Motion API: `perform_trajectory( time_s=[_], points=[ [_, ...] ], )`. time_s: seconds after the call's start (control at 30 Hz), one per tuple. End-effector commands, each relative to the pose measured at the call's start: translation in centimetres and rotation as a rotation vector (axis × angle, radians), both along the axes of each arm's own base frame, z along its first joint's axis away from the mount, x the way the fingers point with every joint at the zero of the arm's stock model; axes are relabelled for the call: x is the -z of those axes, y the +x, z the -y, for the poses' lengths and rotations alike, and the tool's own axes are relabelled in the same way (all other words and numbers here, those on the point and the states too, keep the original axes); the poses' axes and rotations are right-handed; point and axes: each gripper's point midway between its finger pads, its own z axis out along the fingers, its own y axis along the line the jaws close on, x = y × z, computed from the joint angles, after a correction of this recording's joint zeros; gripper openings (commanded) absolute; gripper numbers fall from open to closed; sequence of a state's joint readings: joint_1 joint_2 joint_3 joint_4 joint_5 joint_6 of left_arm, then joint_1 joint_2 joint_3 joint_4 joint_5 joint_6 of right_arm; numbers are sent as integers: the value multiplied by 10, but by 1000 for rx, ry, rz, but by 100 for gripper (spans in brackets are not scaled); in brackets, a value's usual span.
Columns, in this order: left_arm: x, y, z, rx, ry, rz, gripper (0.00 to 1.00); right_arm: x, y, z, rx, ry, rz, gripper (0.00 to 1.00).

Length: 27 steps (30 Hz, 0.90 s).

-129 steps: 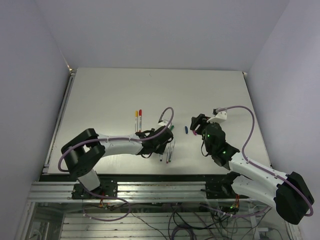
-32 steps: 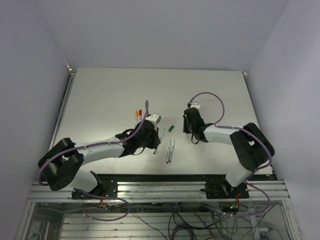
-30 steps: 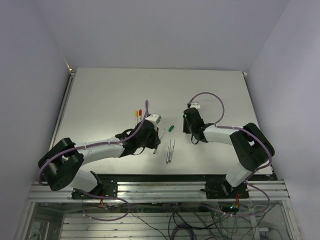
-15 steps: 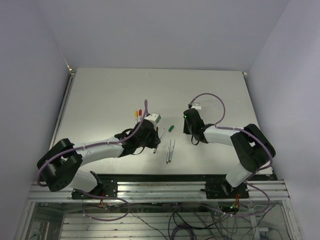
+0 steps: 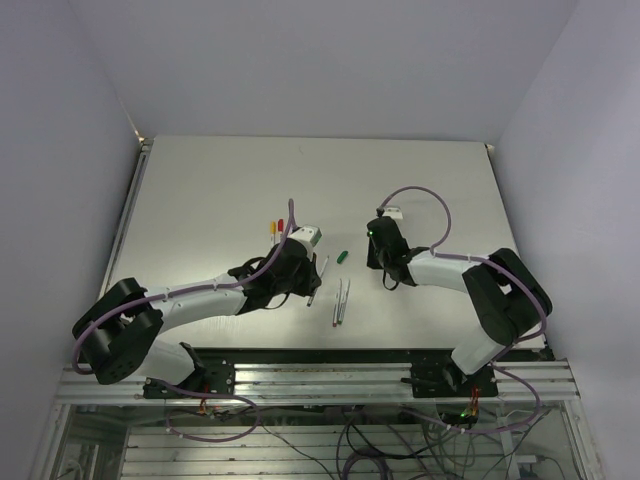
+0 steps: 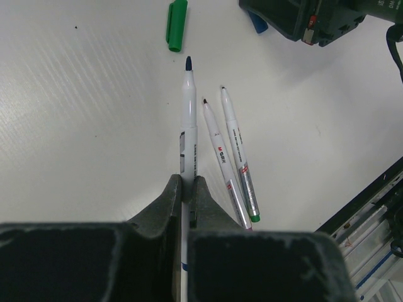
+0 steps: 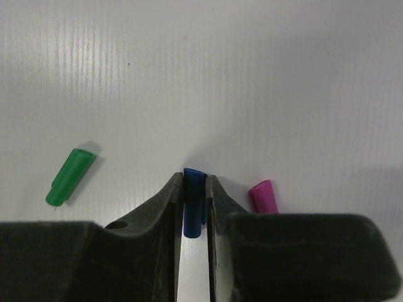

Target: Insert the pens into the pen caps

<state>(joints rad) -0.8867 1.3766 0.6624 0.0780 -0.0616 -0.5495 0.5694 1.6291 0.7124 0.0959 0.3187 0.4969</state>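
Note:
My left gripper (image 6: 187, 182) is shut on a white pen (image 6: 188, 123) with a dark blue tip that points toward the green pen cap (image 6: 177, 24). Two more pens (image 6: 230, 154) lie side by side on the table just right of the held one. My right gripper (image 7: 194, 182) stands over the table with its jaws shut on the blue pen cap (image 7: 192, 201). A purple pen cap (image 7: 262, 195) lies just to its right and the green pen cap (image 7: 69, 175) to its left. From above, the left gripper (image 5: 309, 277) and the right gripper (image 5: 373, 262) flank the green cap (image 5: 342, 257).
Two pens with a yellow (image 5: 274, 228) and a red (image 5: 281, 224) cap on them lie behind the left wrist. The table's near edge (image 5: 330, 349) with its metal rail runs close below the two loose pens (image 5: 340, 300). Grey walls close in the table on three sides.
The right gripper's jaws have narrowed onto the blue cap over the last second. Earlier, the left arm lifted its pen and the right arm came down to the cap.

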Motion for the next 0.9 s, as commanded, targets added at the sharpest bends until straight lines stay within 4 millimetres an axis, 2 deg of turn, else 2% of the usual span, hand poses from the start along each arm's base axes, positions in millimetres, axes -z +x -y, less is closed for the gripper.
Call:
perform_trajectory(
  time_s=[0.0, 0.23, 0.33, 0.43, 0.6, 0.7, 0.87],
  points=[
    [-18, 6, 11, 30, -55, 42, 7, -13, -5, -5, -46, 11, 2, 0],
    [-36, 18, 28, 57, -119, 116, 7, -103, 23, -27, -93, 162, 279, 0],
    [-50, 21, 40, 81, -186, 160, 7, -140, 24, -31, -111, 244, 401, 0],
    [-64, 23, 53, 117, -263, 201, 7, -177, 16, -34, -148, 338, 536, 0],
    [-92, 22, 73, 176, -409, 269, 7, -218, 3, -31, -164, 457, 697, 0],
    [-105, 22, 82, 200, -472, 298, 7, -235, -10, -24, -152, 542, 795, 0],
    [-112, 23, 90, 214, -520, 305, 7, -258, -24, -11, -115, 657, 912, 0]
  ],
)
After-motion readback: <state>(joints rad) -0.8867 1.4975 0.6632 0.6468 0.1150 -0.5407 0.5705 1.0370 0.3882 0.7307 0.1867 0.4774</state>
